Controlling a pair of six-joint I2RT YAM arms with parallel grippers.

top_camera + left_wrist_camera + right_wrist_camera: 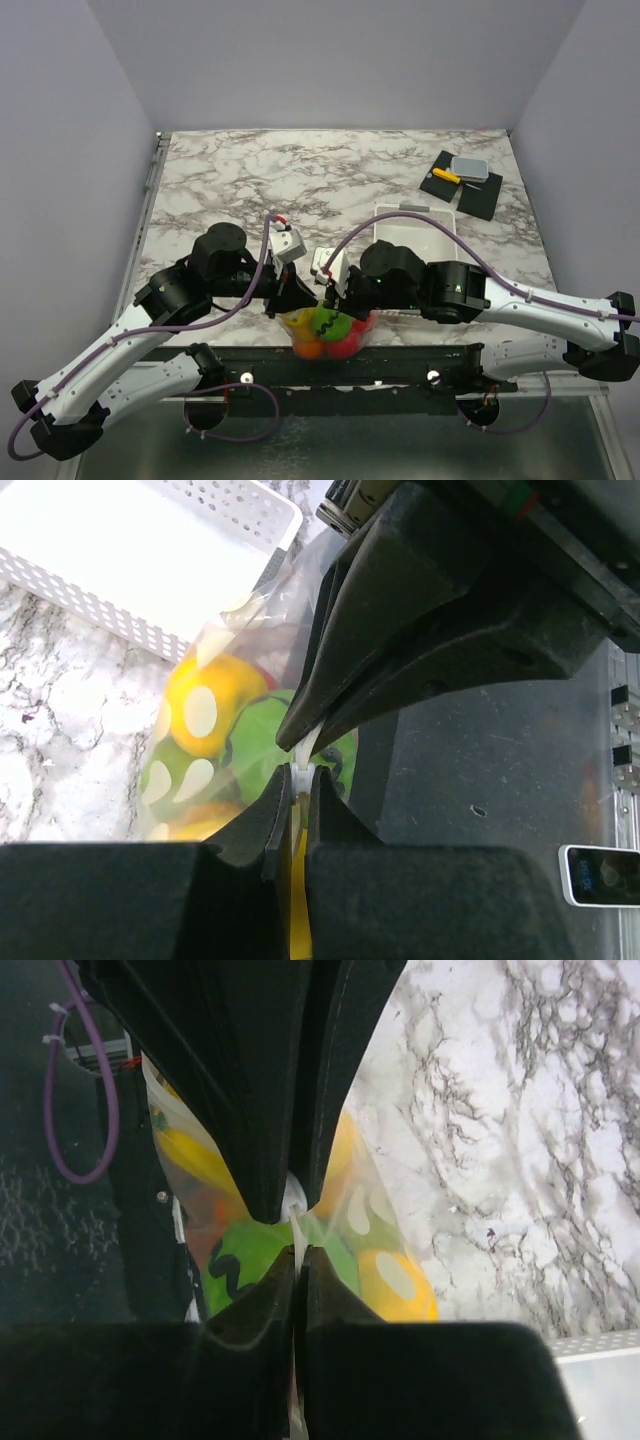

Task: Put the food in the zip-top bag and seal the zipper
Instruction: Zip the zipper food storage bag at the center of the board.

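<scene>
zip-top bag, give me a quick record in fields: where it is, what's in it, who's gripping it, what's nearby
bag: zip-top bag, at the near edge of the table, between both arms
contents: food inside; yellow, green, orange and red pieces
left gripper: shut on the zipper
right gripper: shut on the zipper, tips meeting the left's
seal: cannot tell
nearby: white basket, farther back on the table
</scene>
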